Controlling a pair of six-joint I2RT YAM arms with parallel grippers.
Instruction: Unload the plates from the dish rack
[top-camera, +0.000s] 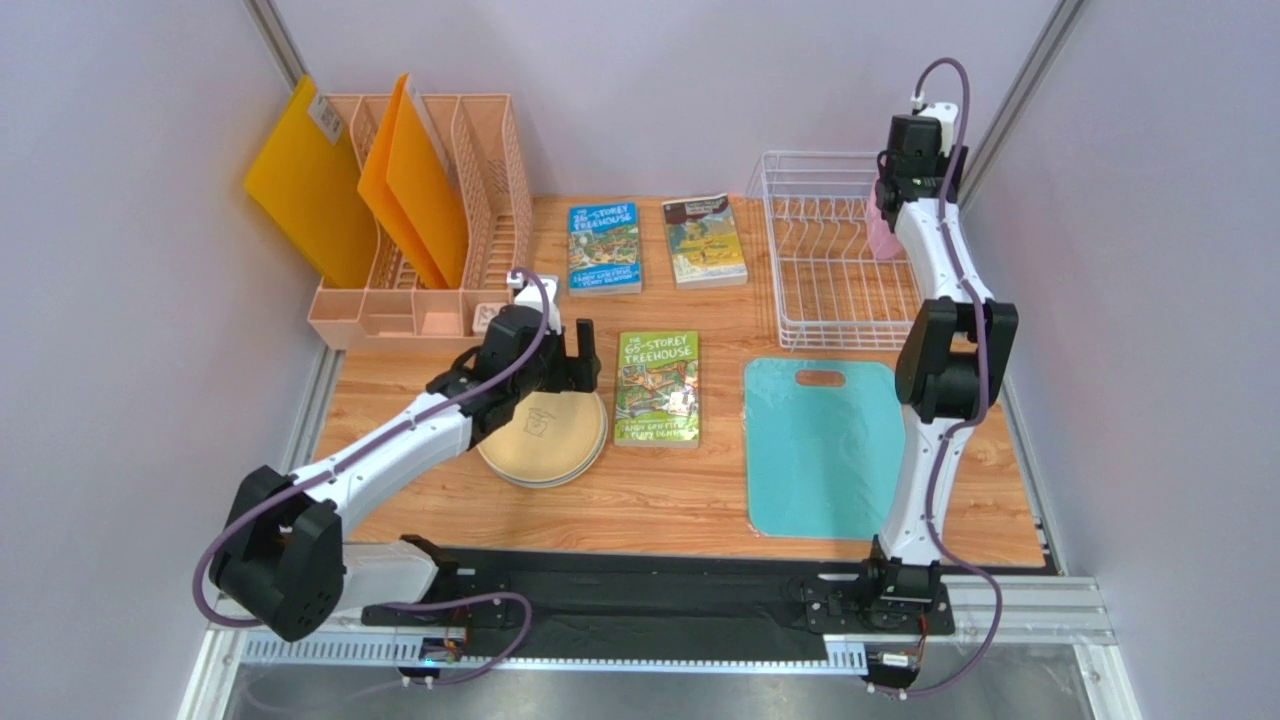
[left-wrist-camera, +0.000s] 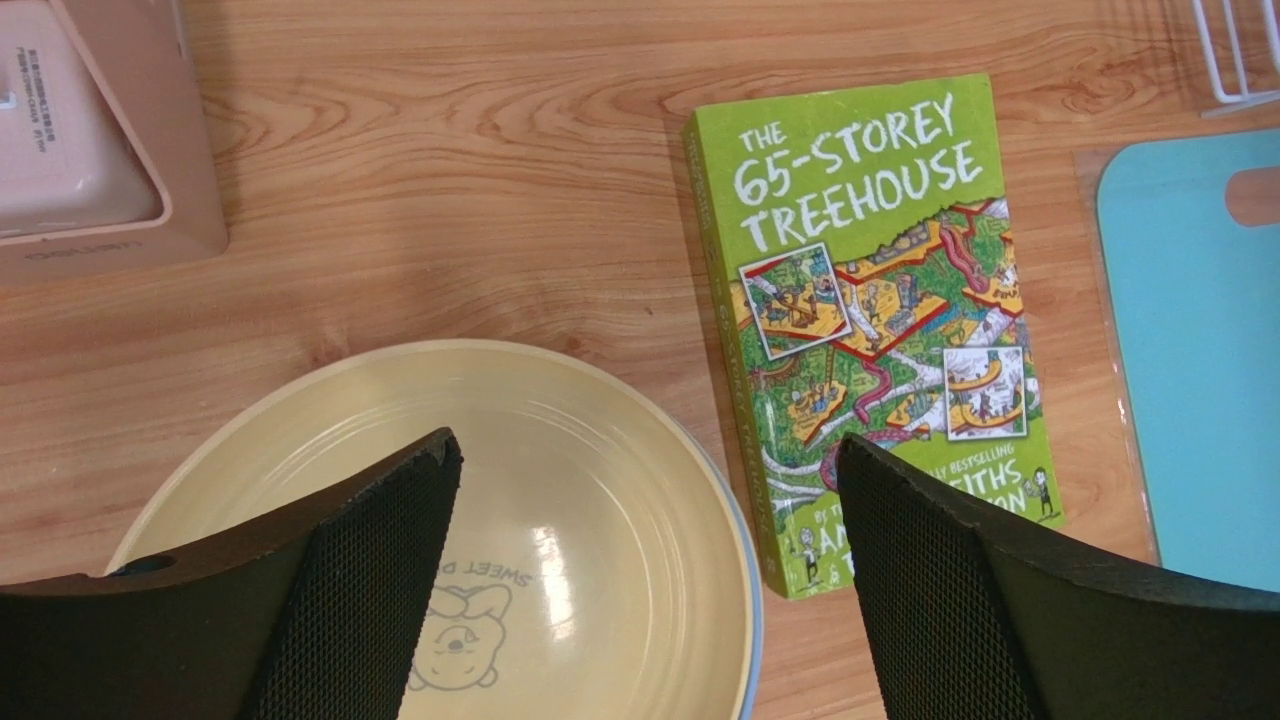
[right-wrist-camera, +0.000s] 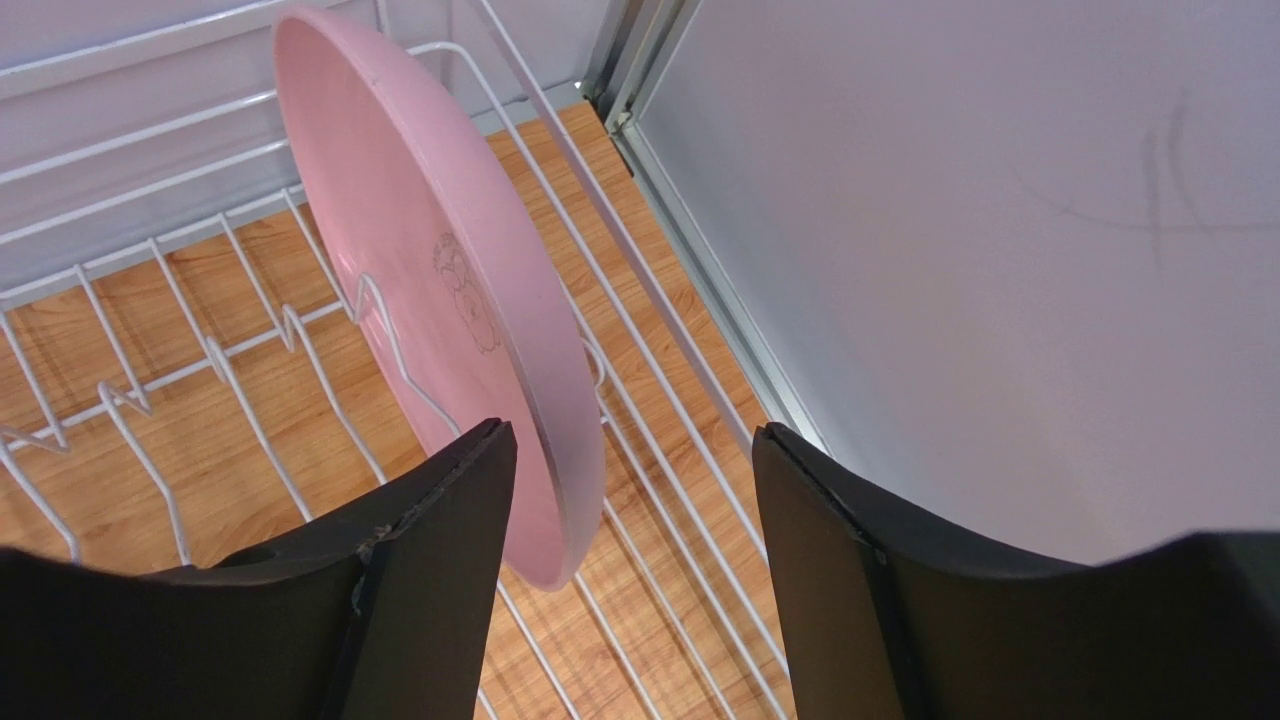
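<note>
A pink plate stands on edge in the white wire dish rack, at its far right end. My right gripper reaches down over it, open. The plate's lower rim lies between the jaws, close by the left finger and well apart from the right one. On the table left of centre sits a stack of plates. A pale yellow plate lies on top and a blue rim shows under it. My left gripper hovers wide open above the stack, holding nothing.
A green book lies right beside the stack, with two more books behind. A teal cutting board lies in front of the rack. A peach organizer with orange folders stands at the back left. The wall is close on the rack's right.
</note>
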